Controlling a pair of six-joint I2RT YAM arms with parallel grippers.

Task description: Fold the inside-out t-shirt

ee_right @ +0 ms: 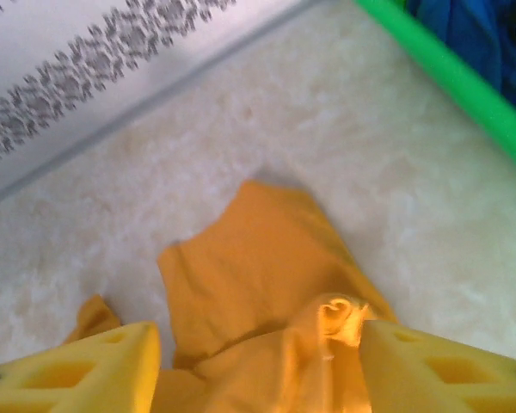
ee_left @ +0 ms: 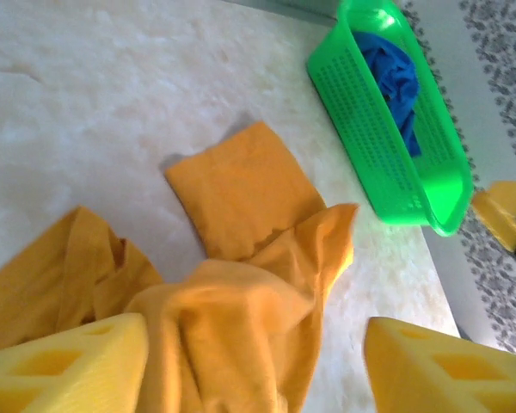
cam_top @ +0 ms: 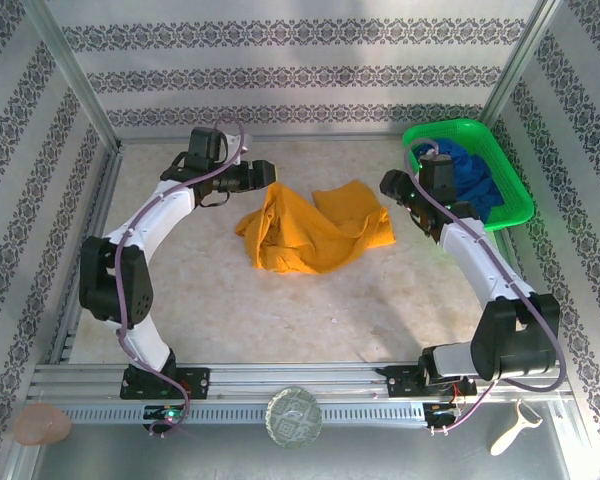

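T-shirt (cam_top: 315, 235) lies crumpled mid-tabletop (cam_top: 230, 300); no neat fold yet. Left gripper (cam_top: 265, 176) at its 10 o'clock, right gripper (cam_top: 391, 186) at 2 o'clock, both with jaws apart, holding nothing.

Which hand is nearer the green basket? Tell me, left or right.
Right. The right hand sits just left of the basket, at the right edge of the shirt. The left hand is across the shirt, at its upper left edge, farther from the basket.
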